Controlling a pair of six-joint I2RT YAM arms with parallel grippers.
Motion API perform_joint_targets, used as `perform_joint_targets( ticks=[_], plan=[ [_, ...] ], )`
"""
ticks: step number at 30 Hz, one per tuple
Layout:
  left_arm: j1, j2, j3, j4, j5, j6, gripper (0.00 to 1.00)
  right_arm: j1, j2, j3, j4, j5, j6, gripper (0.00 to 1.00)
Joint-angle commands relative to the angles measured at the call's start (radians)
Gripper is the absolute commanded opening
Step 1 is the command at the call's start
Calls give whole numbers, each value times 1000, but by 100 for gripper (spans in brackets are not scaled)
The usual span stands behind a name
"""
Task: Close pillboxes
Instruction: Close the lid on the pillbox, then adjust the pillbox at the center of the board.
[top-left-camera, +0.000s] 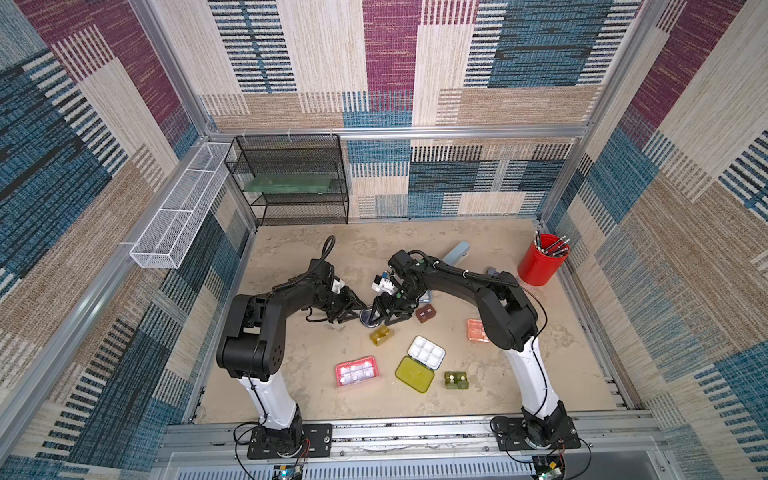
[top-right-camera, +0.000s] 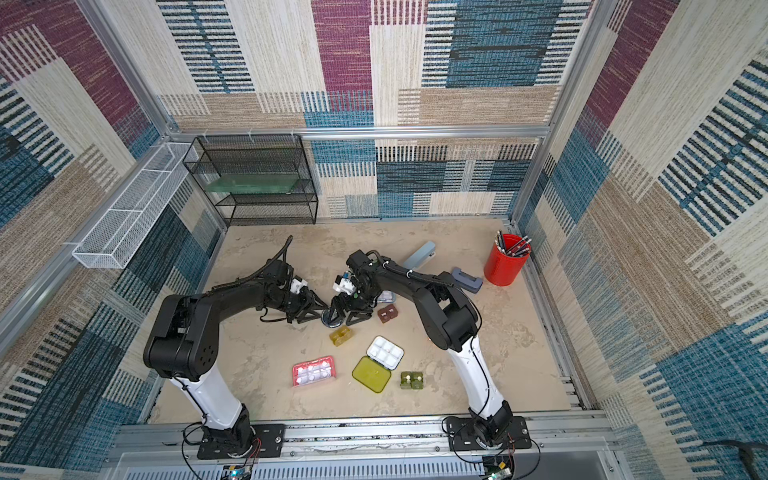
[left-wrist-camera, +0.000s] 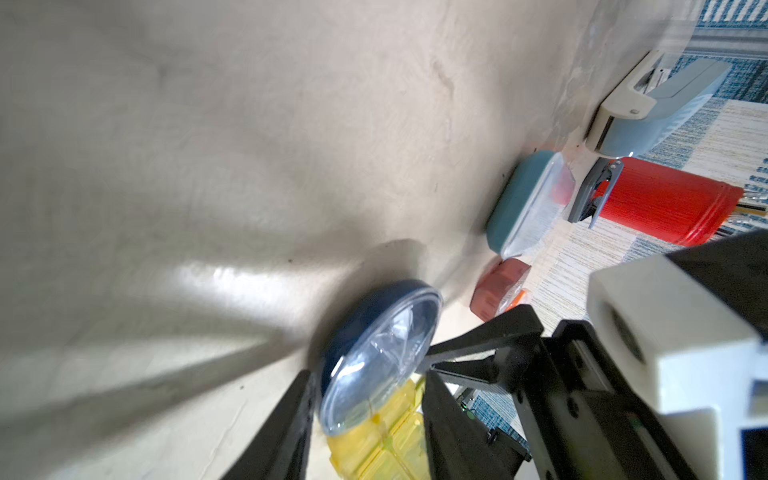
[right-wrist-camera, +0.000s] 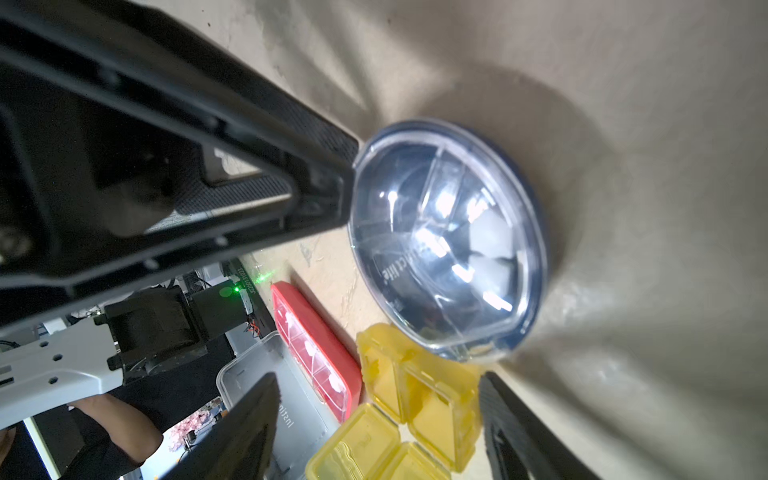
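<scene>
Probably a lab test cell: aluminium frame (top-left-camera: 399, 132), carpet-tile walls (top-left-camera: 390, 50).

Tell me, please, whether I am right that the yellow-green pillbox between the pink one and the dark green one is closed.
Not closed: the yellow-green pillbox lies open, its lid flat beside its white tray, as both top views show. The pink pillbox and dark green pillbox do flank it.

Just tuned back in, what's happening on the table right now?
Both arms meet at the round black pillbox mid-table. Its clear lid looks seated. The left hand has its fingers apart at the box's rim, and the right hand hangs open beside it, close to the amber pillbox. The yellow-green pillbox near the front lies wide open, not yet dealt with.
</scene>
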Motion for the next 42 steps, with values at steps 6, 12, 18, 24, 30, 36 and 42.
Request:
perform_joint_targets(
  ticks=[6, 12, 18, 24, 30, 36, 42],
  plan=[
    [1, -107, -105, -28, -45, -23, 56, -29, -75, -41, 24, 13, -20, 79],
    [-12, -178, -170, 17, -21, -91, 59, -61, -170, -86, 28, 50, -29, 82],
    [-46, -137, -126, 49, -2, -110, 60, -115, -310, -227, 63, 89, -19, 86],
    [-72, -34, -43, 44, 15, -95, 60, -164, -446, -373, 100, 122, 4, 93],
    [-77, 75, 88, -9, 29, -54, 60, -192, -544, -481, 162, 137, 52, 97],
    [-80, 168, 229, -78, 43, -7, 60, -191, -594, -524, 190, 171, 83, 95],
    [-76, 127, 223, -133, 44, 54, 62, -167, -619, -519, 195, 235, 60, 95]
  ],
)
